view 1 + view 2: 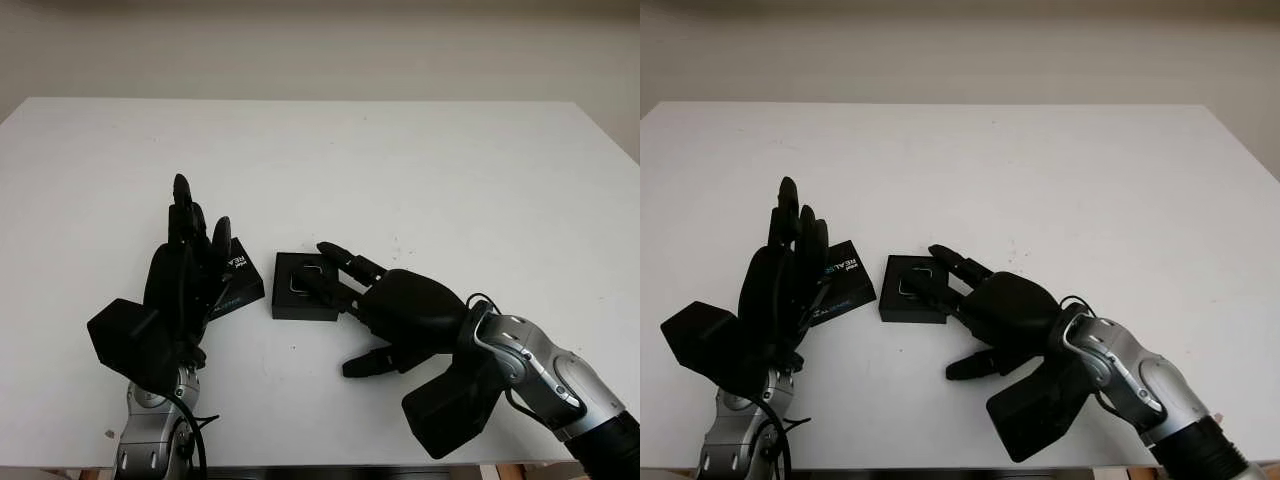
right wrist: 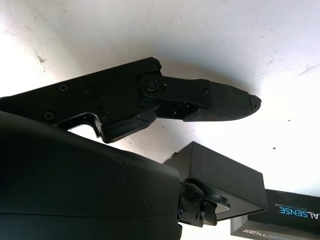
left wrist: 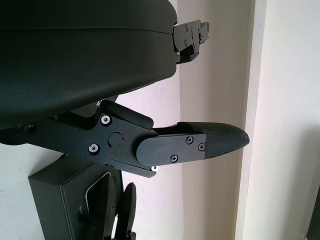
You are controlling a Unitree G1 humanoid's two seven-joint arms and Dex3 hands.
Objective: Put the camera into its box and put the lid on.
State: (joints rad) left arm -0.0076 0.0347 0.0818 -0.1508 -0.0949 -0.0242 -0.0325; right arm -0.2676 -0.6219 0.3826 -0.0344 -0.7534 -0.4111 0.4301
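Two open hands: right hand point(image 1: 345, 285) over box point(image 1: 290, 306); left hand point(image 1: 185, 265) beside lid point(image 2: 292, 215), printed REALSENSE.

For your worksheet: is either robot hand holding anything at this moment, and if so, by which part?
Neither holds anything. The right hand reaches its fingers over the open box; the left hand stands open beside the lid.

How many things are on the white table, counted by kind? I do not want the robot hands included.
Open black box, with the camera already inside: 1
Camera in that box: 1
Black lid printed REALSENSE, lying beside the box: 1
Total: 3
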